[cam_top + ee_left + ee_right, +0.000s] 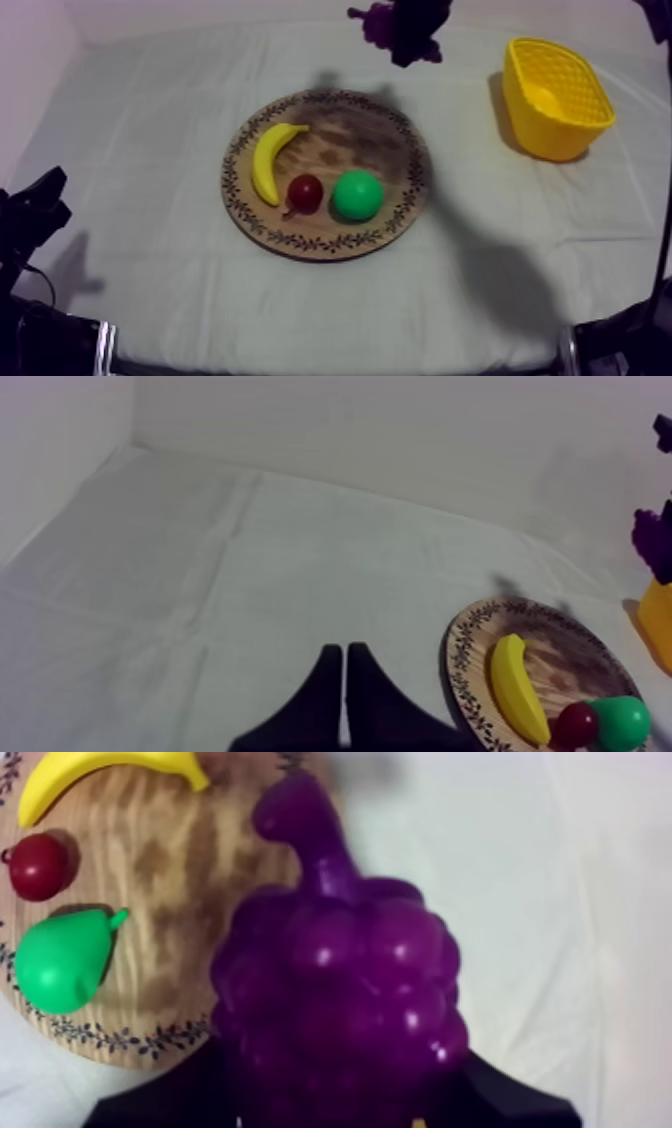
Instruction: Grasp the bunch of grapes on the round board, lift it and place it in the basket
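Grapes (340, 1002) clamped in right claw (412, 38), aloft near board (370, 140) rim

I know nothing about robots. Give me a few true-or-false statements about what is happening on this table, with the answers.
1. The right gripper holds the bunch of grapes in the air, clear of the wooden board. True.
2. The grapes lie inside the yellow basket. False: they hang above the table, short of the basket.
3. A banana, a small red fruit and a pear lie on the board. True.
4. The left gripper is wide open. False: its fingers lie together as a narrow wedge, shut on nothing.
5. The basket stands on the left arm's side of the table. False: it stands on the right arm's side.
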Available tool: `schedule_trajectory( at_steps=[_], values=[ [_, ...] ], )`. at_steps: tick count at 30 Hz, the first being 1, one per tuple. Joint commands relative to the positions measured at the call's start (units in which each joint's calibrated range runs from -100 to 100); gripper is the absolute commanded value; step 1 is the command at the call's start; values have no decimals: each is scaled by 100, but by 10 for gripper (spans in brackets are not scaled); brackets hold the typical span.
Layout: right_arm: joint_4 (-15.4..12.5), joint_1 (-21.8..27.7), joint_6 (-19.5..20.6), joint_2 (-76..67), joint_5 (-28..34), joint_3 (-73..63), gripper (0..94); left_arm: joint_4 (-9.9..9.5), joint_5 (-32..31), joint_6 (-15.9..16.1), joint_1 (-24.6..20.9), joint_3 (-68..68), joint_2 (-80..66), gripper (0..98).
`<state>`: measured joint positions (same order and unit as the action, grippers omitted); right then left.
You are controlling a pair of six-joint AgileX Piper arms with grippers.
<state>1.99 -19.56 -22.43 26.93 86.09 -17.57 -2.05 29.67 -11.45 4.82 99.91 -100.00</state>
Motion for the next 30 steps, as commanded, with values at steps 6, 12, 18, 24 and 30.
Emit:
schedule_trajectory(
  at_steps=[6, 12, 18, 24, 30],
  values=[
    [94, 312, 346, -376, 43, -38, 256, -2, 0, 0, 0, -2, 0, 1],
    [190, 650, 588, -622, -29, -168, 257, -2, 0, 0, 0, -2, 0, 1],
    [282, 1031, 840, -825, -177, -297, 254, -2, 0, 0, 0, -2, 0, 1],
    [369, 1416, 1119, -952, -397, -316, 251, -2, 0, 0, 0, -2, 0, 1],
    [426, 1757, 1322, -989, -676, -58, 258, -2, 0, 0, 0, -2, 0, 1]
  ],
)
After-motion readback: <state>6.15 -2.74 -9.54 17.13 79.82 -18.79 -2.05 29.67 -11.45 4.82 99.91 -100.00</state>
